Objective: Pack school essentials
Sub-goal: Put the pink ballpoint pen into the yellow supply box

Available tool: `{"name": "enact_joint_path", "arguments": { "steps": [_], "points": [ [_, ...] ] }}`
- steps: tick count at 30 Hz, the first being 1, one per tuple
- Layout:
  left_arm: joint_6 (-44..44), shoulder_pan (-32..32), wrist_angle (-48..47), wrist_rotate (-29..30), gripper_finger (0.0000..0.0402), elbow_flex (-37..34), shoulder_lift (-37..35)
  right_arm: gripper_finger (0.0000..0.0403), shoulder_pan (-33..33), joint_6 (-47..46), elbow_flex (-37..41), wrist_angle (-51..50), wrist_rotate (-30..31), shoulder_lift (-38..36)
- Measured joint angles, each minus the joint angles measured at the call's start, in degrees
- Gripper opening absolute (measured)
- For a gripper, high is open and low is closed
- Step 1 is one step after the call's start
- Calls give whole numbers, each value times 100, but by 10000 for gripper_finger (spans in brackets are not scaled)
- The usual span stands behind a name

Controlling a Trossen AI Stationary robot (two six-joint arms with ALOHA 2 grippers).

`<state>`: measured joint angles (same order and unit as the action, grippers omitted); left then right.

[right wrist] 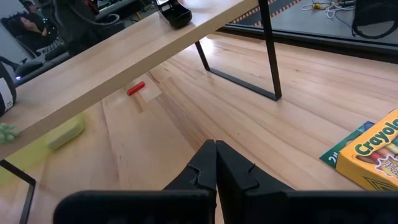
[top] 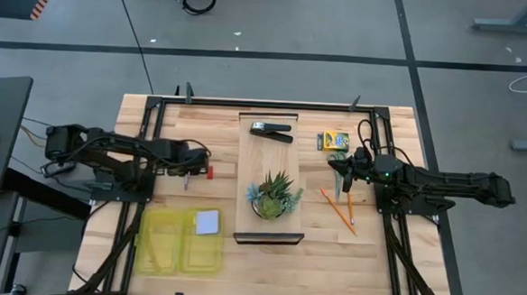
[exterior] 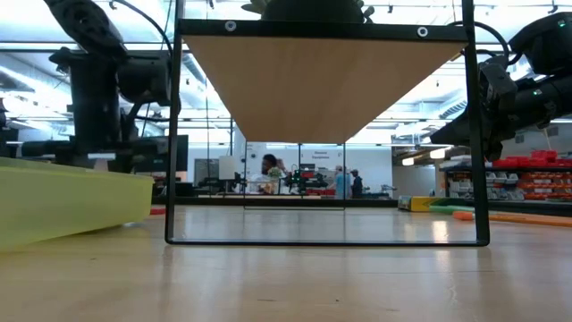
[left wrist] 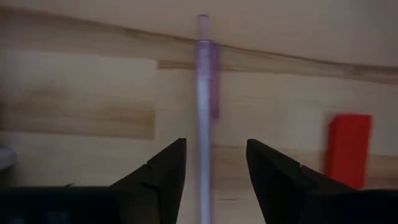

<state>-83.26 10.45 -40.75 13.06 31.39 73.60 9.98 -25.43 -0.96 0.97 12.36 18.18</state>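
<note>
Left pincer (left wrist: 211,180) reaches low over the table, fingers spread astride a purple pen (left wrist: 205,112) (red piece (left wrist: 348,149) beside).

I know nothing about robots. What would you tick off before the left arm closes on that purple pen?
1. Purple pen lies between the left gripper fingers: ok.
2. Left gripper open wide enough to pass the pen: ok.
3. Red piece clear of the fingers, off to one side: ok.
4. Yellow case open and ready on the table: ok.
5. Right gripper shut, empty, far from the pen: ok.
6. Fingers low enough to catch the pen: cannot tell.
</note>
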Motion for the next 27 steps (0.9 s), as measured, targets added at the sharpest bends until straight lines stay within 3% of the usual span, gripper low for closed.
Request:
{"name": "enact_joint_path", "arguments": {
  "steps": [18, 27],
  "points": [
    [-587, -429, 103, 23, 113, 20, 586, 10, 0, 0, -1, 2, 0, 2],
    [-118, -429, 179, -15, 43, 16, 588, 10, -1, 0, 1, 2, 0, 2]
  ]
}}
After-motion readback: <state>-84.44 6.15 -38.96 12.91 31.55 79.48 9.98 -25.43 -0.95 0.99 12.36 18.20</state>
